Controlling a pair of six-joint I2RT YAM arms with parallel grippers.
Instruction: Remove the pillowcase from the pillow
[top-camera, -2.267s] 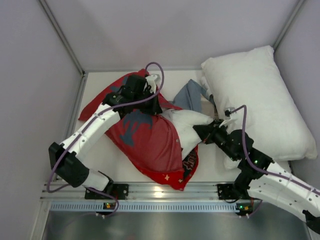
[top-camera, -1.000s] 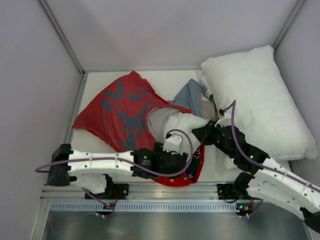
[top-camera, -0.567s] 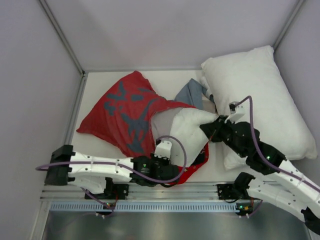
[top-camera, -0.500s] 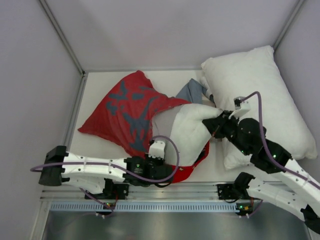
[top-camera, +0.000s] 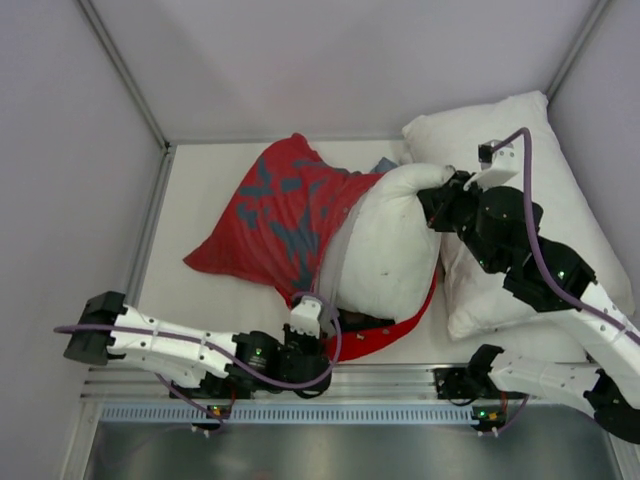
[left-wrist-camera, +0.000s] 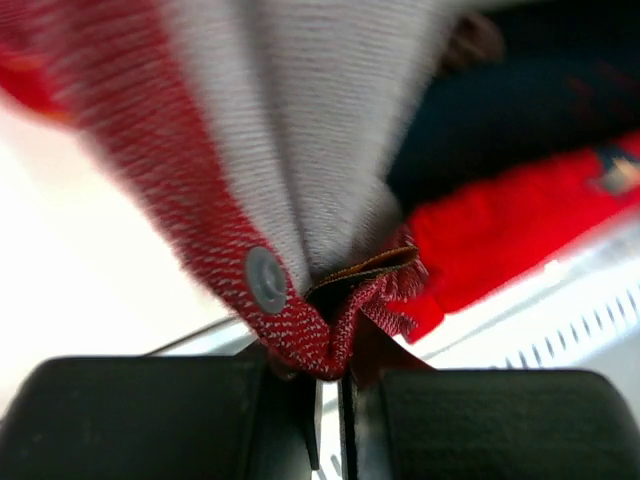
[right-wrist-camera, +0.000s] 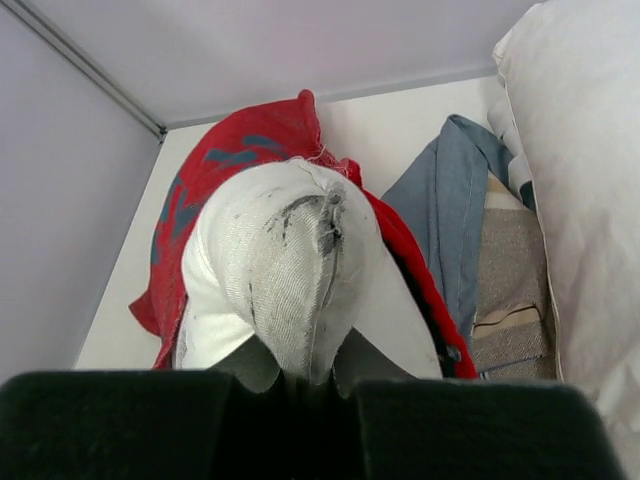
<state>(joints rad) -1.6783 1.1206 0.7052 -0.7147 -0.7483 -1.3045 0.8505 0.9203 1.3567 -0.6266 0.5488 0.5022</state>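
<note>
L gripper (left-wrist-camera: 335, 390) pinches pillowcase (top-camera: 285, 205) hem by pillow's (top-camera: 390, 250) near edge; R gripper (right-wrist-camera: 305, 370) pinches pillow's far corner. Pillowcase covers pillow's left half. Both prob. soft, light, limp: hold hem & corner.

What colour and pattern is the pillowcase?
The pillowcase is red with grey-blue printed blotches, seen best in the top external view.
</note>
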